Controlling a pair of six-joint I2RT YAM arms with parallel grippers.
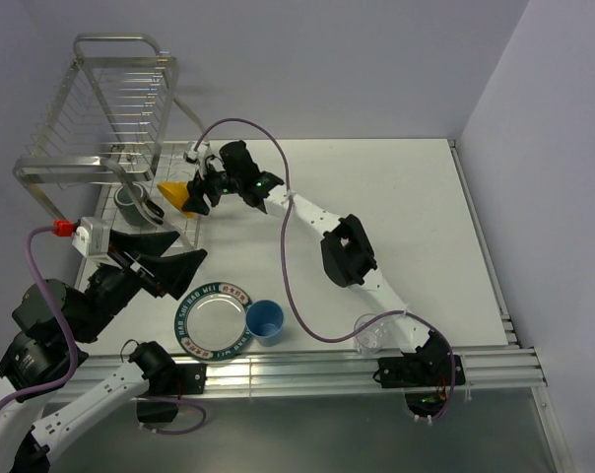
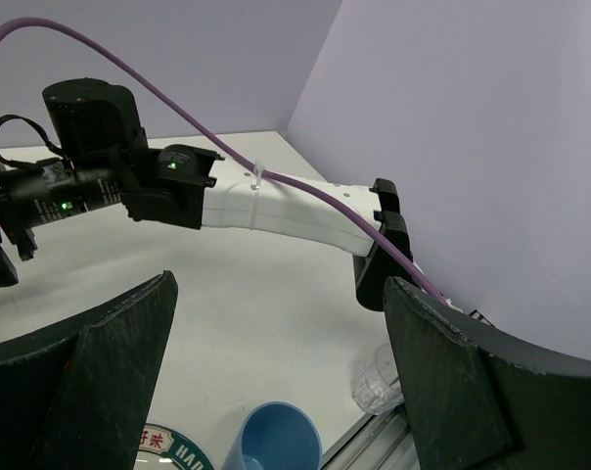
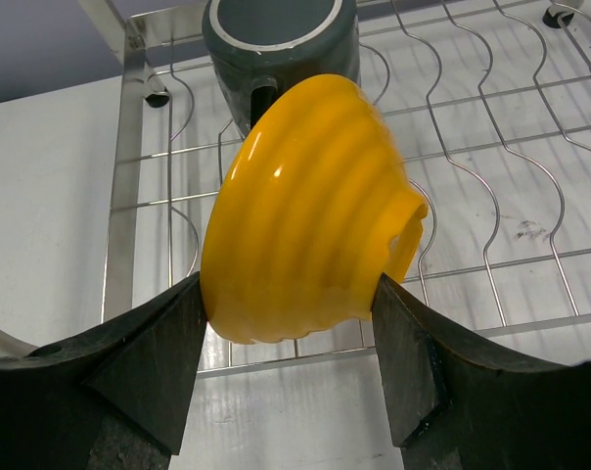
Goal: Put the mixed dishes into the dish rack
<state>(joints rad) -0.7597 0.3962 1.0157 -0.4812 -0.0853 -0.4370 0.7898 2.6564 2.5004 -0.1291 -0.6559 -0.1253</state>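
Right jaws pinch the orange-yellow bowl (image 3: 305, 215), tilted on edge over the dish rack's (image 3: 127, 147) lower wires.
Dark green-grey mug (image 3: 276, 39) sits in the rack just behind; left jaws spread, empty, above the table (image 2: 256, 284).

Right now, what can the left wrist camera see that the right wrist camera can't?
Only the left wrist view: the light blue cup, the clear glass, a bit of the plate and the right arm. Only the right wrist view: the yellow bowl held in the right gripper, the grey mug and the dish rack. Both: the white table.
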